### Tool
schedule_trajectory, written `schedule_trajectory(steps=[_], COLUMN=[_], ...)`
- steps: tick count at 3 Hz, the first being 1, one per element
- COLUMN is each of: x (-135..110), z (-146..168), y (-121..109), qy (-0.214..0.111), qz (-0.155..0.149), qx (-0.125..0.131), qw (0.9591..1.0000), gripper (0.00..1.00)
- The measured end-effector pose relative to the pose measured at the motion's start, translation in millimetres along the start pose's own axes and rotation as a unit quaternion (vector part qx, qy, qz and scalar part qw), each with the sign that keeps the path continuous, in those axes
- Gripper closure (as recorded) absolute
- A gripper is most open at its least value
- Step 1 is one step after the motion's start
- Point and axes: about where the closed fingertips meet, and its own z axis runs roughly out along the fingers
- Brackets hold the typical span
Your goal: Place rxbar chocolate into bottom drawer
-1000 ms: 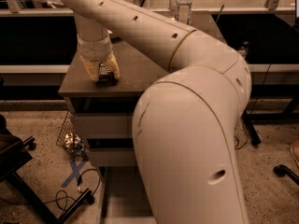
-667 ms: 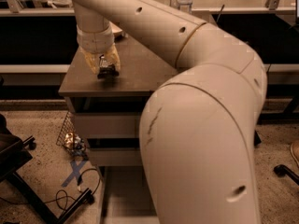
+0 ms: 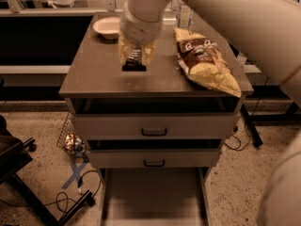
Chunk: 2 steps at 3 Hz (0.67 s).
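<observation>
The rxbar chocolate (image 3: 134,66) is a small black bar held above the brown cabinet top (image 3: 94,74), left of centre. My gripper (image 3: 135,60) comes straight down from above and its yellowish fingers (image 3: 124,51) are shut on the bar, which is clear of the top. The bottom drawer (image 3: 153,197) is pulled out, wide and shallow, with a bare flat floor, directly below and in front of the cabinet. My arm crosses the upper right of the view.
A large brown-and-yellow chip bag (image 3: 204,60) lies on the right of the cabinet top. A white bowl (image 3: 108,26) and a clear bottle (image 3: 184,15) stand at the back. Two upper drawers with black handles (image 3: 154,132) are slightly open. Cables and a chair base (image 3: 28,173) lie on the floor to the left.
My arm has swung aside, so the cabinet front and open bottom drawer now show. The gripper has lifted the bar and moved to the right.
</observation>
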Motion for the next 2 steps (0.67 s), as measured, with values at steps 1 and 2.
schedule_trajectory(steps=[1, 2], x=[14.6, 58.1], z=[10.2, 13.4], y=[-46.3, -103.7], qy=[0.015, 0.027], qz=[0.010, 0.024], qx=[-0.080, -0.154], qw=[0.9966, 0.9875], gripper=[1.00, 1.00])
